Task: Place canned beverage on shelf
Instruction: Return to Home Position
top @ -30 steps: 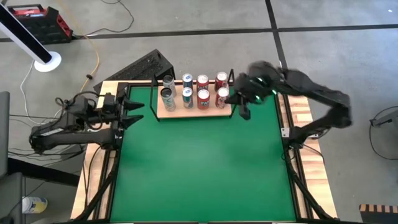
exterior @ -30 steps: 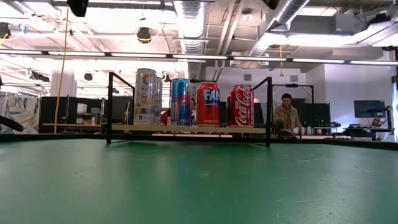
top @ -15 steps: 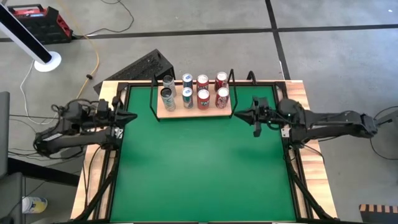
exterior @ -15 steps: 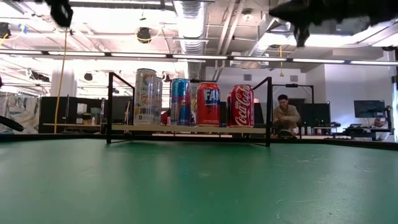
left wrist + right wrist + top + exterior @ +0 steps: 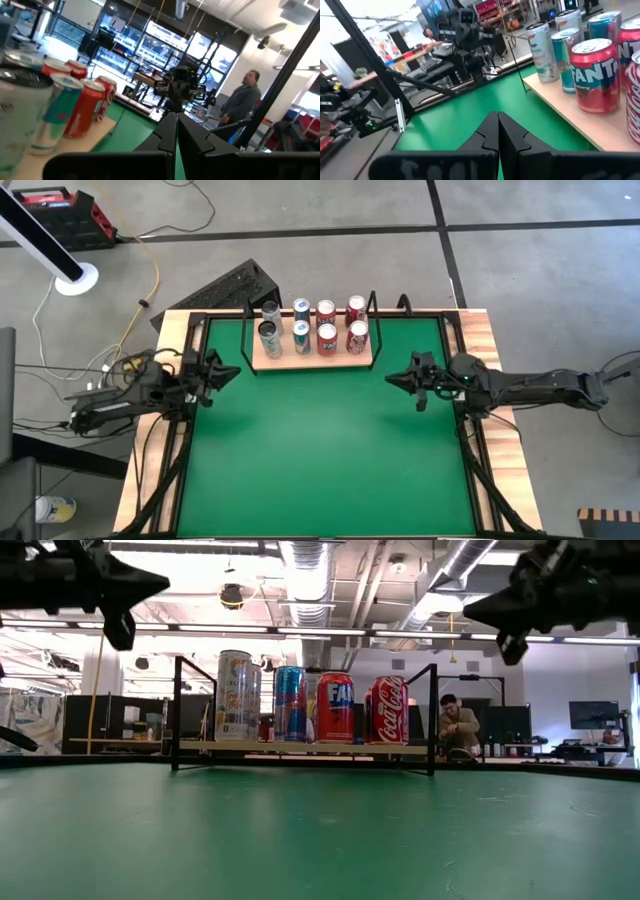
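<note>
The near half of the green mat (image 5: 320, 460) lies bare from side to side, bordered by the light-wood rim of the table (image 5: 487, 350). Farther in, the two arms reach in from opposite edges and hang above the mat: the left gripper (image 5: 236, 370) near the left border, the right gripper (image 5: 390, 379) near the right border, each with its two fingers pressed together and holding nothing. A wide strip of open mat lies between them. Beyond that, at the far edge and slightly left of centre, stands the shelf (image 5: 310, 360), a flat pale wooden board with a thin black wire frame rising at both ends. It carries eight cans (image 5: 335, 708) in two rows of four, all upright and close together: two pale cans (image 5: 268, 333) at the left end, then two blue cans (image 5: 301, 332), two Fanta cans (image 5: 326, 335), and two red Coca-Cola cans (image 5: 356, 335) at the right end. Both grippers are well apart from the shelf. Far behind, one person (image 5: 459, 725) sits in the room.
</note>
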Motion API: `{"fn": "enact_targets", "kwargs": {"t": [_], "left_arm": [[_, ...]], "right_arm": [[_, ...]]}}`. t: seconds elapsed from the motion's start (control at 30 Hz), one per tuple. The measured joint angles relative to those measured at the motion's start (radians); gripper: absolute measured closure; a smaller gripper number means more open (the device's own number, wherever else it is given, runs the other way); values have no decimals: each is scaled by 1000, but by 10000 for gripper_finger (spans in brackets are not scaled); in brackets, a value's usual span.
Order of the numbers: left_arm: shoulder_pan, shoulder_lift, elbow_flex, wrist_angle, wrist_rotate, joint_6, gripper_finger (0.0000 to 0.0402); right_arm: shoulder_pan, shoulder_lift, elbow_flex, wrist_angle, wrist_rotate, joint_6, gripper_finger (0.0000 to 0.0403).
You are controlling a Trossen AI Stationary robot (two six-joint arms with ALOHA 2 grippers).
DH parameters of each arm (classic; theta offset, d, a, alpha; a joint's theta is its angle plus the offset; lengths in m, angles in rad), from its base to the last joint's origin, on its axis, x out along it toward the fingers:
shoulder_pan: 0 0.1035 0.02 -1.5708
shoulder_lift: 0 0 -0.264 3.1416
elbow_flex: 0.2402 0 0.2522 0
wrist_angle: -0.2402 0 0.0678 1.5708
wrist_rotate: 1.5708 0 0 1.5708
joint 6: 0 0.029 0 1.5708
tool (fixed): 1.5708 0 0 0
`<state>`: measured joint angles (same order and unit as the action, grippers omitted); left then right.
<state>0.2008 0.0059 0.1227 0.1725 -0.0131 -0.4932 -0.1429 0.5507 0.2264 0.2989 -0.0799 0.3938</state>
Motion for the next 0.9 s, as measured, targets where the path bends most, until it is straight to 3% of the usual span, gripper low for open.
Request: {"fn": "enact_targets", "kwargs": {"t": [0.2, 0.3, 0.4, 0.73, 0.9], "left_arm": [[-1, -1, -96, 138, -1, -39, 401], [-1, 0, -111, 127, 1, -58, 401], [-1, -1, -111, 96, 27, -52, 401], [-2, 1, -113, -128, 75, 206, 401], [-1, 13, -106, -166, 25, 237, 401]], "right_arm": [[-28, -188, -110, 14, -6, -2, 383], [-38, -251, -191, 104, -31, 8, 383], [-39, -300, -216, 84, -29, 32, 383], [-43, -321, -216, -29, -21, -61, 363], [-43, -321, -216, -62, -21, -61, 356]]}}
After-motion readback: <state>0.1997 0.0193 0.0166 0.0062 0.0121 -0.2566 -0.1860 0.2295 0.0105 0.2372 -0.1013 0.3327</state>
